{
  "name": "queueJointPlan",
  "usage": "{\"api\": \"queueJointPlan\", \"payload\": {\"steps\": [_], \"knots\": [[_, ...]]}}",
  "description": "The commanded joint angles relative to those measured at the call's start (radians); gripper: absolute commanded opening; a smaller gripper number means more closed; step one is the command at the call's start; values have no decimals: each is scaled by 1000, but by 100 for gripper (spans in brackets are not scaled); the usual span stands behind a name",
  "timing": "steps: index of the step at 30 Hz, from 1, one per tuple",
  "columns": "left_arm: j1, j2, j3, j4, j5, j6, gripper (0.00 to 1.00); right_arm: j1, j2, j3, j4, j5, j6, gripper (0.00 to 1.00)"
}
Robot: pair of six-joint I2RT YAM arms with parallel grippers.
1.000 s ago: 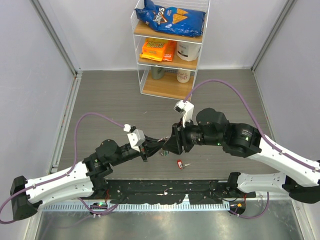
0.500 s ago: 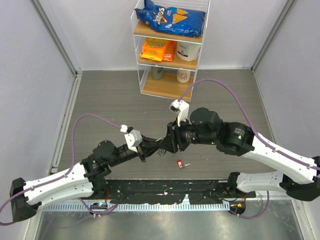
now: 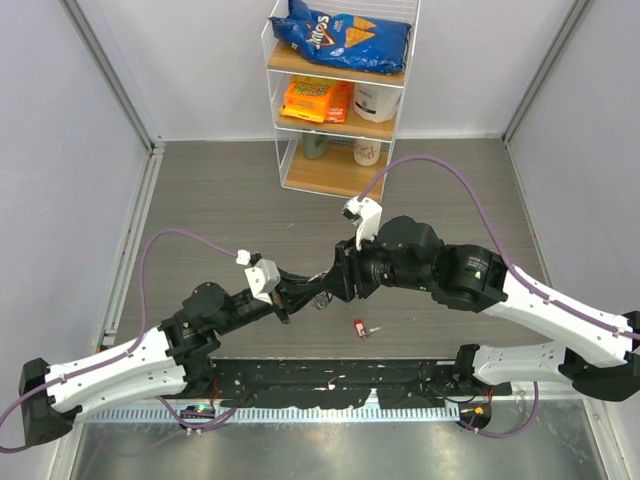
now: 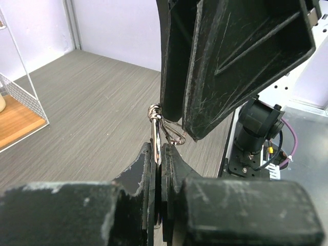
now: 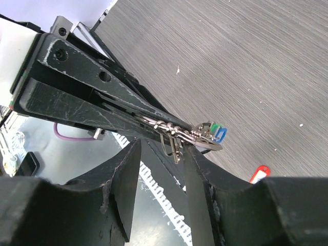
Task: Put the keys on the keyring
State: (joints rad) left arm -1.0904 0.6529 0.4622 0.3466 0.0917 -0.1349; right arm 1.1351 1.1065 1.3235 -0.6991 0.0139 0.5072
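Observation:
My left gripper [image 3: 310,294] is shut edge-on on the silver keyring [image 4: 155,129], holding it above the table. The keyring also shows in the right wrist view [image 5: 171,126], with a green key [image 5: 214,126] and a blue key [image 5: 222,134] hanging at its far end. My right gripper [image 3: 336,284] is open, its fingers [image 4: 230,66] straddling the ring and a small wire loop [image 5: 174,146]. My left fingers [image 5: 87,97] reach in from the left of the right wrist view. A red key [image 3: 358,327] lies on the table below the grippers, also in the right wrist view [image 5: 259,173].
A white wire shelf rack [image 3: 340,90] stands at the back with a Doritos bag [image 3: 340,35], an orange snack pack [image 3: 315,98] and cups. A black rail with a toothed strip [image 3: 330,385] runs along the near table edge.
Both grippers have shifted slightly left and drawn closer together around the keyring. The red key has not moved.

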Motion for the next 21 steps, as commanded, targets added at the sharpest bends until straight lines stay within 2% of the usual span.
{"api": "queueJointPlan", "payload": {"steps": [1,11,21], "knots": [[-2,-27,15,95,14,-19,0,0,13,5,36,55,2,45],[-2,-29,10,89,5,-19,0,14,-37,31,23,71,-1,44],[-2,-39,20,61,-23,-25,0,101,-2,43,21,112,7,44]]}}
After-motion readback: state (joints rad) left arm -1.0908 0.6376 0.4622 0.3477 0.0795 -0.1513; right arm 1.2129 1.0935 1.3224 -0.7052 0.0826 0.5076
